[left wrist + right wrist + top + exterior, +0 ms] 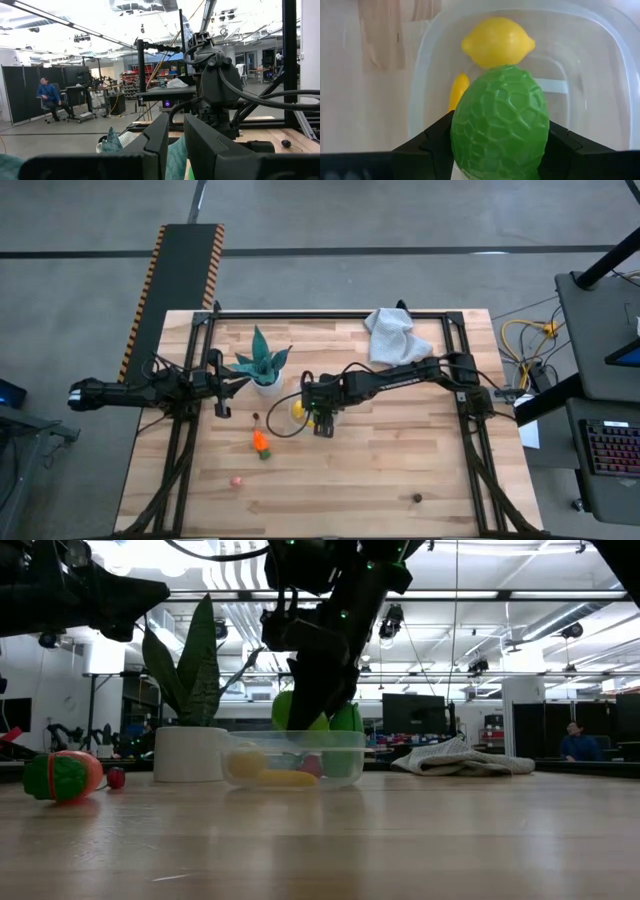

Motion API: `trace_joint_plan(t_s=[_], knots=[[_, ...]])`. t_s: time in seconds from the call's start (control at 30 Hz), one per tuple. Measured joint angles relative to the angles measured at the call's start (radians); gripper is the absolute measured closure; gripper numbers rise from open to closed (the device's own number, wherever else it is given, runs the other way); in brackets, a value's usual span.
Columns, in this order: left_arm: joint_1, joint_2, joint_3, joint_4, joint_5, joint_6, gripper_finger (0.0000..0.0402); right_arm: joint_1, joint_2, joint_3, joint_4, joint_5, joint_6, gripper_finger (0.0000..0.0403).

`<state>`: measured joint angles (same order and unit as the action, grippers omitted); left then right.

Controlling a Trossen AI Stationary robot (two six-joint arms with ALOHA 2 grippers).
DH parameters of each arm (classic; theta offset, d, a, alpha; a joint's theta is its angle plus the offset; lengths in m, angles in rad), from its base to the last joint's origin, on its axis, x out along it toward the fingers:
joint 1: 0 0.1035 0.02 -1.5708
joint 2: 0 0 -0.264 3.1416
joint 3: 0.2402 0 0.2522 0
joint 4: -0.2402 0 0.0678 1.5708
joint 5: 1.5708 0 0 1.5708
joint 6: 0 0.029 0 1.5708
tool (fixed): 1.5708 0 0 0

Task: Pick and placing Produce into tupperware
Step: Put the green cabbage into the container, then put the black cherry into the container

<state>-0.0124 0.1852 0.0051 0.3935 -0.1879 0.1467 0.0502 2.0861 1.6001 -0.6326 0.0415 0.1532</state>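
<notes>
The right gripper is hanging over the tub near the table's middle, its fingers clamping a bumpy green fruit between them. In the right wrist view the fruit is sitting in the tub's open mouth, inside the line of its rim, with bare tub floor showing beyond it. In the low view the green fruit is reaching down well below rim level, not resting on the bottom. A lemon is lying in the tub against the left wall, and a yellow piece is lying along one side wall; a pink piece is showing through the clear wall in the low view.

The plant in its white pot is standing just beside the tub, toward the left arm, leaving little room on that side. A cloth is lying well apart near the far edge. The table is lying open on the near side, where an orange-and-green piece, a small pink piece and a dark piece are scattered, all apart from the tub.

The left gripper is waiting beside the plant, over the table's left part, its fingers standing a narrow gap apart and holding nothing.
</notes>
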Motion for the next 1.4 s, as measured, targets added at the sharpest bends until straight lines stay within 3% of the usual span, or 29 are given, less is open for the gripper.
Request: trace_joint_plan(t_s=[0.13, 0.5, 0.67, 0.87, 1.13, 1.4], knots=[[0.000, 0.000, 0.000, 0.000, 0.000, 0.000, 0.0353, 0.003, 0.000, 0.000, 0.024, -0.009, 0.003, 0.0194], [0.000, 0.000, 0.000, 0.001, 0.000, 0.000, 0.0353, 0.015, 0.000, 0.002, 0.057, -0.036, 0.005, 0.0120], [0.000, 0.000, 0.000, 0.002, 0.000, 0.000, 0.0353, 0.016, 0.000, 0.071, 0.022, -0.033, 0.012, 0.0111], [0.000, 0.000, 0.000, 0.002, 0.000, 0.000, 0.0353, 0.019, -0.003, 0.252, -0.172, -0.031, 0.012, 0.0118], [0.000, 0.000, 0.000, 0.002, 0.000, 0.000, 0.0353, 0.091, -0.004, 0.462, -0.598, 0.080, 0.051, 0.0136], [0.000, 0.000, 0.000, 0.001, 0.000, 0.000, 0.0353, 0.249, -0.071, 0.513, -0.818, 0.124, 0.218, 0.0149]])
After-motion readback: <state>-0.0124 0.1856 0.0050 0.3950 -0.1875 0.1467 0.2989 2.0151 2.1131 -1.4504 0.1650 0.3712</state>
